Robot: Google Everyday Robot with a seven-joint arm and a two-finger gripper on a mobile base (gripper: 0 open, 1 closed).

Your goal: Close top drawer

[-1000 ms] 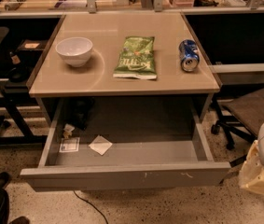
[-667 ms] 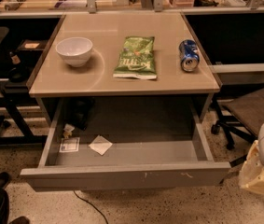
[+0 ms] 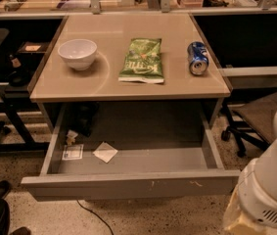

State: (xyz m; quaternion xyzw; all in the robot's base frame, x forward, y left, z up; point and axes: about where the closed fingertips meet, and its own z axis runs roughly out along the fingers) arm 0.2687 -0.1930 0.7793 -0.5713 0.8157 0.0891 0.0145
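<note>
**Top drawer stands pulled fully out**

I see the top drawer [image 3: 128, 184] drawn far out from under the tabletop [image 3: 103, 84], its grey front nearest the camera. Paper scraps [image 3: 104, 152] lie at its left. On the tabletop sit a white bowl [image 3: 77, 53], a green snack bag [image 3: 142, 60] and a blue can [image 3: 197, 58] on its side. The white arm housing [image 3: 270, 180] fills the lower right; I cannot tell how the gripper's jaws stand.

An office-like workroom (desks [image 3: 103, 84], swivel chair [image 3: 259, 115], speckled floor [image 3: 177, 215]).
</note>
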